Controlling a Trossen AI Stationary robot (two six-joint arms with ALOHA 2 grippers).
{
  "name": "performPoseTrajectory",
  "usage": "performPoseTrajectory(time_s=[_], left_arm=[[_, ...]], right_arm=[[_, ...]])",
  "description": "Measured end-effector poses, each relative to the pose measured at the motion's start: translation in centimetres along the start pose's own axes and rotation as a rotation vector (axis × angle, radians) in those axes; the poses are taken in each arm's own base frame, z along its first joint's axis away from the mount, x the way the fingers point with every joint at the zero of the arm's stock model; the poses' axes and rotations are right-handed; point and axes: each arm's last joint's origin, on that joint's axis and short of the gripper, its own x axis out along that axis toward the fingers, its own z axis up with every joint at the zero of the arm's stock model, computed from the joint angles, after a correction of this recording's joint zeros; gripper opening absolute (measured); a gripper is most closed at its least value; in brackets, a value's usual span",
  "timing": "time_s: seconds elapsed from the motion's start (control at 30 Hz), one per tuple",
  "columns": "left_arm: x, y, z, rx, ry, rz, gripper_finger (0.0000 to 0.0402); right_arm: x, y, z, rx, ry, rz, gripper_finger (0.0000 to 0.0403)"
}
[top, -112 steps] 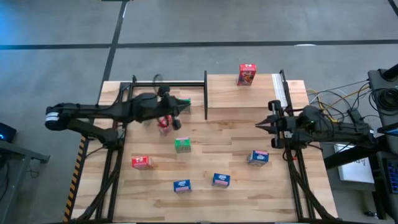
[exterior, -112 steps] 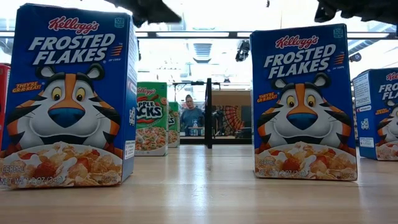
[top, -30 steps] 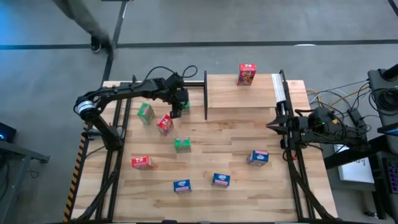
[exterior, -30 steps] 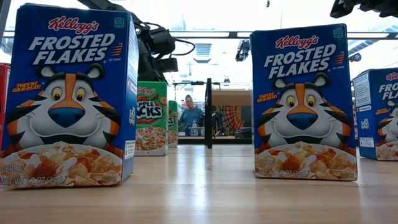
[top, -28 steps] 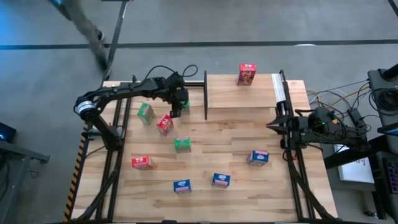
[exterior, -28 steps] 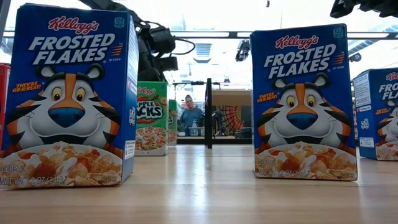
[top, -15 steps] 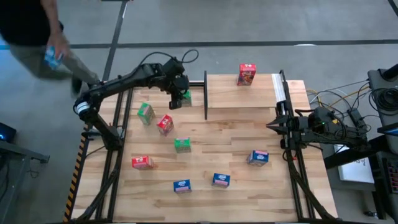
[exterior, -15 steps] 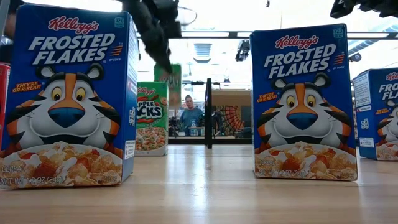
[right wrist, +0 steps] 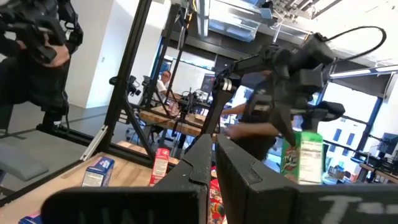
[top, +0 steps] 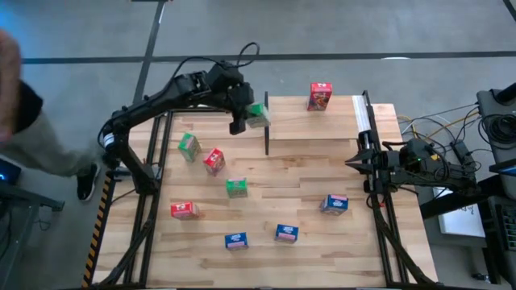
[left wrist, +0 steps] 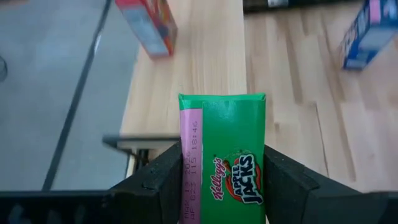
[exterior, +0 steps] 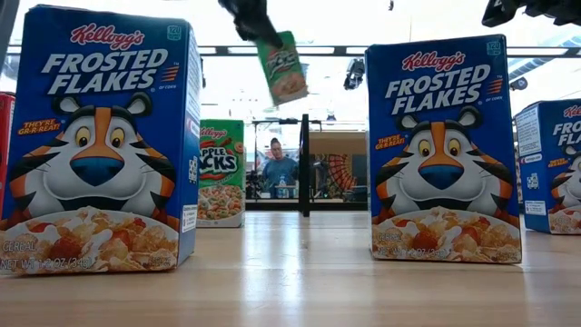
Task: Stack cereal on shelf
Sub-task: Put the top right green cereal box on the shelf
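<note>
This is a robot lab. Two dark robot arms [top: 161,101] sit on a wood table [top: 266,242] with black metal frames [right wrist: 130,74]. Loose cables [top: 435,129] lie beside it. Behind are worktables and a person [exterior: 277,163].

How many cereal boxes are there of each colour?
Green cereal boxes: 3 (one held up in the left claw)
Red cereal boxes: 3
Blue cereal boxes: 3
Total: 9

Green cereal box [top: 257,115] held tilted in air above the shelf's [top: 322,125] left edge; one red box [top: 320,95] upright at its far edge.
</note>
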Motion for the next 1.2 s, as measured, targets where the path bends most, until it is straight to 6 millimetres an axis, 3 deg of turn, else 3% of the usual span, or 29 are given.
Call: performPoseTrajectory(time_s=[0.13,0.5,0.63,0.77,1.0,1.2], left_arm=[[0.6,0.5,1.8,-0.003,-0.089,0.021,0.0157],[5.7,2.7,5.1,0.035,-0.144,0.036,0.0157],[7.7,3.6,5.1,0.049,-0.107,0.040,0.0157],[9.0,4.8,3.8,0.057,-0.066,0.063,0.0157],[8.8,7.1,2.8,0.040,-0.046,0.104,0.0157],[9.0,7.5,2.5,0.025,-0.066,0.070,0.0157]], right_arm=[[0.0,0.0,0.0,0.000,0.000,0.000,0.0012],[0.0,0.0,0.0,0.002,0.001,0.001,0.0012],[0.0,0.0,0.0,0.003,0.002,0.001,0.0012],[0.0,0.0,-0.1,0.005,0.005,0.001,0.0012],[0.0,0.0,-0.1,0.003,0.006,0.002,0.0012],[0.0,0.0,-0.1,0.002,0.006,0.001,0.0012]])
